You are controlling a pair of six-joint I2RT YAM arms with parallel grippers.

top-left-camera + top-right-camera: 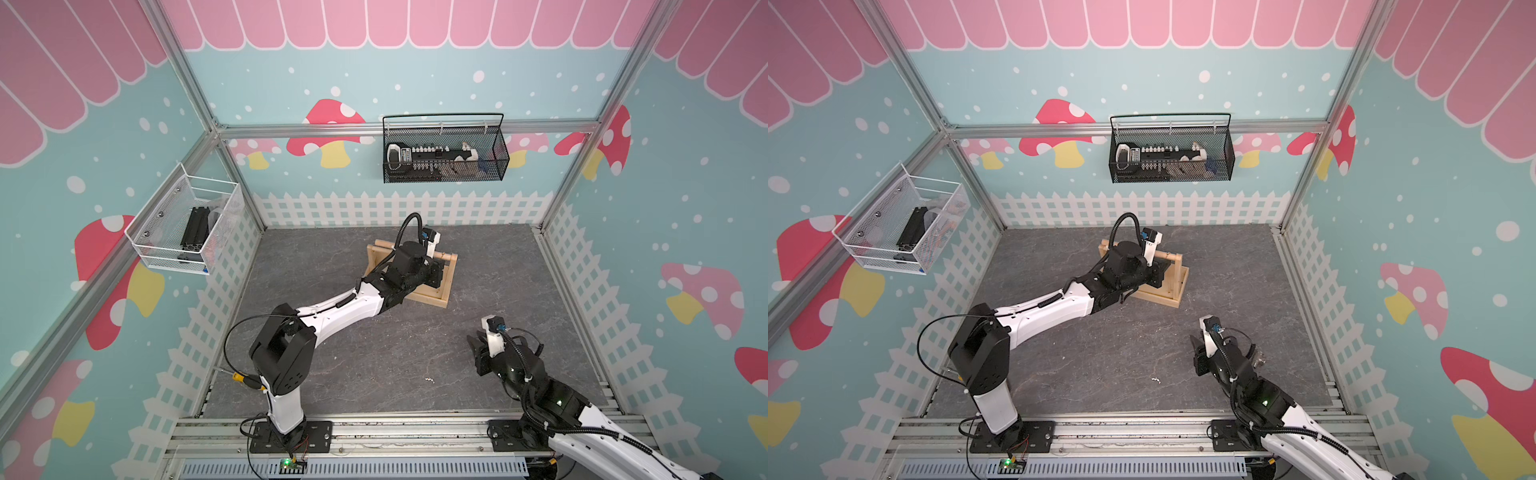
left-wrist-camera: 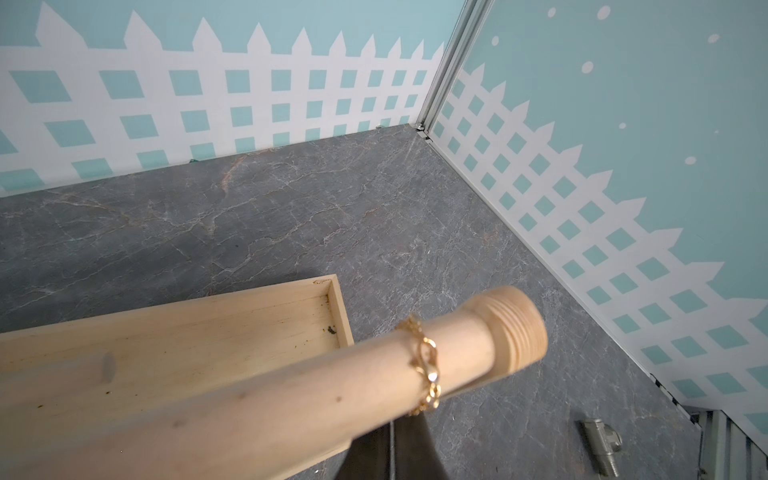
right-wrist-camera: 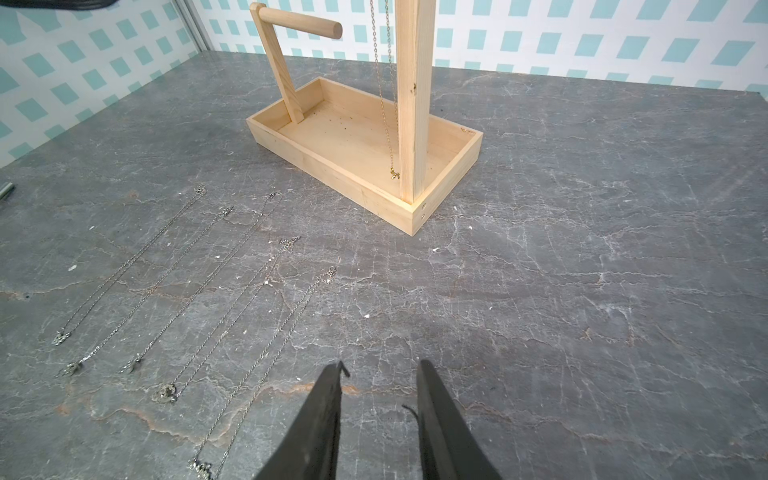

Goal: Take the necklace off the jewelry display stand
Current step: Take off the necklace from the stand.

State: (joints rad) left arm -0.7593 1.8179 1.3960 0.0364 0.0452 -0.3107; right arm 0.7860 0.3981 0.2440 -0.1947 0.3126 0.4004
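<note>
You have the jewelry display stand (image 1: 432,297) near the back edge of the counter (image 1: 374,353), about halfway along it. It is a pale wooden tray with a tall post (image 3: 411,104) and a round bar (image 2: 291,407) across the top.

The necklace (image 2: 428,365) is on the stand. It is a thin gold chain, looped over the round bar close to the bar's fat end. In the right wrist view its two strands hang down beside the tall post. The little charm (image 3: 394,174) hangs low down, near the tray.

Your left hand (image 2: 405,432) is up at the bar, right under the spot where the chain goes over. Its fingers are squeezed together with no gap. The chain runs down to the fingertips. You cannot tell if it is pinched between them, because the bar hides that bit.

Your right hand (image 3: 381,365) hangs over the front right part of the counter, well apart from the stand. Its fingers stand a little apart, with a narrow gap and nothing between them.

Five silver chains (image 3: 174,286) lie flat in a row on the counter near the right hand. None of them touches the stand.
</note>
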